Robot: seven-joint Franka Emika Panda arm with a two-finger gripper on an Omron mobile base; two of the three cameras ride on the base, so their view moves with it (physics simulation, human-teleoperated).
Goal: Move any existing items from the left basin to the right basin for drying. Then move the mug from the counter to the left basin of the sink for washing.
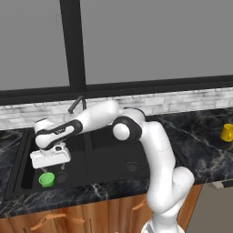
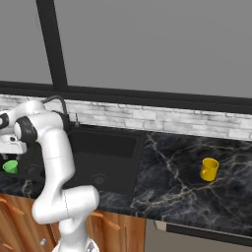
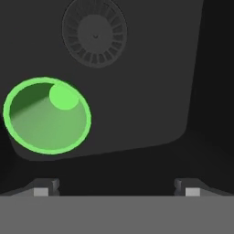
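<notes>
We hover our gripper over the left basin, its 2 fingers spread wide and holding nothing. The green cup stands upright on the basin floor near the drain, off to one side of our fingers. Descending without centring, we risk clipping its rim and tipping it.

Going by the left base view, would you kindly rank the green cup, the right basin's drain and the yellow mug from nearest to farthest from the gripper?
1. The green cup, upright in the left basin, just below the gripper with its open jaws.
2. The right basin's drain, across the divider to the right.
3. The yellow mug, on the counter at the far right.
</notes>
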